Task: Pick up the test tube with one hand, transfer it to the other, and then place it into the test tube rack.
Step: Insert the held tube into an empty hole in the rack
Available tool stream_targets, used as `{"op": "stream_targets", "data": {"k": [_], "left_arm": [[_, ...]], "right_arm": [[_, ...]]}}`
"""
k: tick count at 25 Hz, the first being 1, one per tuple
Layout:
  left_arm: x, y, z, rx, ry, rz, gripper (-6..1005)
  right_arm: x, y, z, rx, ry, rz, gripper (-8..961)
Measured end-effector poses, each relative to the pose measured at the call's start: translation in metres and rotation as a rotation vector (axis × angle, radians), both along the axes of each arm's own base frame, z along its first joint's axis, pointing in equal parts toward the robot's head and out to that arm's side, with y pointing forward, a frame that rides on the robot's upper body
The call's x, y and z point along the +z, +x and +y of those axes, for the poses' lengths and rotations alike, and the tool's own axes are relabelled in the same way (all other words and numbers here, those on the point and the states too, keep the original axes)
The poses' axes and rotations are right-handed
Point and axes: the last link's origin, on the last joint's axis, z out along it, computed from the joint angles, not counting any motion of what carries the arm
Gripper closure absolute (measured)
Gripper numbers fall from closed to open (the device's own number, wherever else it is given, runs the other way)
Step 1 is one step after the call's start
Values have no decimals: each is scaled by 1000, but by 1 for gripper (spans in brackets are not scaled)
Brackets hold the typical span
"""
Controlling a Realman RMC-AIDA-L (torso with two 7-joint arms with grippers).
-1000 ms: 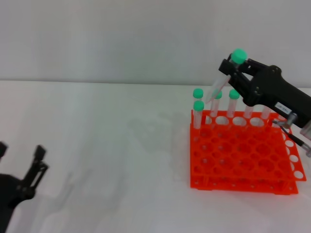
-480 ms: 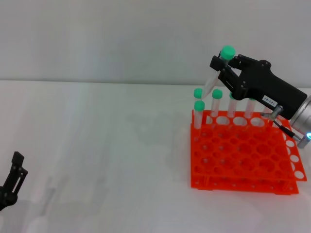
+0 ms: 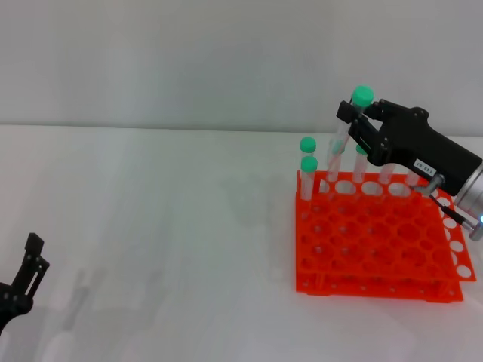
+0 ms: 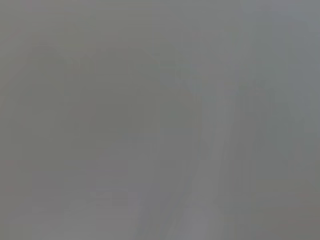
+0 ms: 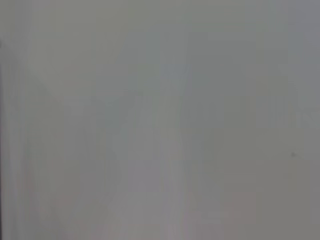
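Swung nearer upright since half a second ago: test tube (image 3: 341, 134), clamped in right gripper (image 3: 355, 127) over far row of rack (image 3: 377, 241). Handover done; insertion left. Left gripper (image 3: 23, 280) parked near-left, fingers open.

rack (image 3: 377, 241): glossy red plastic | test tube (image 3: 337, 151): clear plastic | table (image 3: 151, 226): matt white
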Motion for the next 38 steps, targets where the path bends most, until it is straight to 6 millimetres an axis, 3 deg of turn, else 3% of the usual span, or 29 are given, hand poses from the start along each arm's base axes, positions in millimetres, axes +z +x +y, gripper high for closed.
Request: {"op": "stream_targets", "data": {"k": [23,38], "left_arm": [[-5,2,11,3,-28,-8,134],[-7,4,14,-3,-38,-24,134]], "right_arm": [[-26,9,3,-60,-12,-151,703],[-32,13,2,-71,-20,-195,696]]}}
